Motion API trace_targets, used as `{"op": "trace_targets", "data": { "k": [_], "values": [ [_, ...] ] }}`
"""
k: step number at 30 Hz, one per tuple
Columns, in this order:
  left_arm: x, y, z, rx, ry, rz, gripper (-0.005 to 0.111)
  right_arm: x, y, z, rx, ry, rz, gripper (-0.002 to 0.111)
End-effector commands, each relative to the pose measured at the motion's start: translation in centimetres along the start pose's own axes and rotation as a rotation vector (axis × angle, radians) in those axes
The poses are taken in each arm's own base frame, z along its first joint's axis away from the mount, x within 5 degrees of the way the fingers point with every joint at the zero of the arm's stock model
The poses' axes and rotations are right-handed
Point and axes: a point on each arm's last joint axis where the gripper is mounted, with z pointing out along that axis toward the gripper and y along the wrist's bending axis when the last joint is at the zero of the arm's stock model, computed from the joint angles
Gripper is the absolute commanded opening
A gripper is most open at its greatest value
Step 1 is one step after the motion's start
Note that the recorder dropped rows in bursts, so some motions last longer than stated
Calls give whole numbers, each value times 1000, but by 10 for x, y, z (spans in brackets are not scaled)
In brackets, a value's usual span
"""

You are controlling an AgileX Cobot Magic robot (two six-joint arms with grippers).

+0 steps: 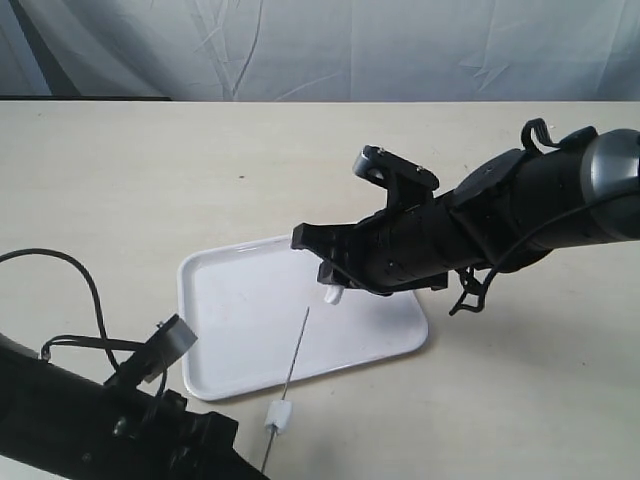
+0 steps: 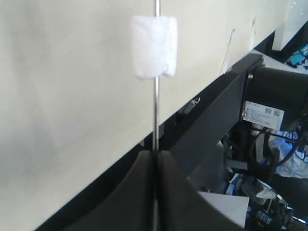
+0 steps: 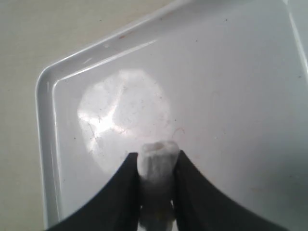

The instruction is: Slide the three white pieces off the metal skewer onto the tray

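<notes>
The white tray [image 1: 236, 322] lies mid-table. My left gripper [image 2: 155, 158] is shut on the base of the thin metal skewer [image 1: 293, 365], whose tip reaches over the tray's near edge. One white piece [image 1: 280, 415] is threaded on the rod just outside the tray; it also shows in the left wrist view [image 2: 154, 46], a short way beyond the fingertips. My right gripper [image 3: 156, 161] hovers over the tray [image 3: 231, 96], shut on a second white piece [image 3: 156, 162], which the exterior view shows as a white piece [image 1: 332, 294] off the skewer. A third piece is not visible.
The beige table [image 1: 120, 180] spreads around the tray, with a grey cloth backdrop [image 1: 320, 45] behind it. The left arm's black body and cables [image 1: 90, 400] fill the near left corner. The right arm [image 1: 500, 215] stretches in from the right, above the tray's far side.
</notes>
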Motion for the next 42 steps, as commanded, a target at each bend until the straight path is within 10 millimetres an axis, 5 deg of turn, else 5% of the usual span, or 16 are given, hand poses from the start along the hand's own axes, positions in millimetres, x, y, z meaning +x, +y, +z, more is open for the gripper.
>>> {"op": "trace_targets", "data": {
  "k": [1, 4, 36, 42],
  "values": [
    [-3, 0, -1, 1, -34, 17, 0, -1, 0, 0, -4, 8, -32, 41],
    [-4, 3, -1, -31, -54, 16, 0, -1, 0, 0, -4, 7, -27, 53],
    [-40, -13, -3, -72, -192, -17, 0, 25, 25, -8, -274, 307, 68, 53],
    [-41, -14, -3, -64, -196, -47, 0, 28, 25, -9, -280, 343, 30, 35]
  ]
}}
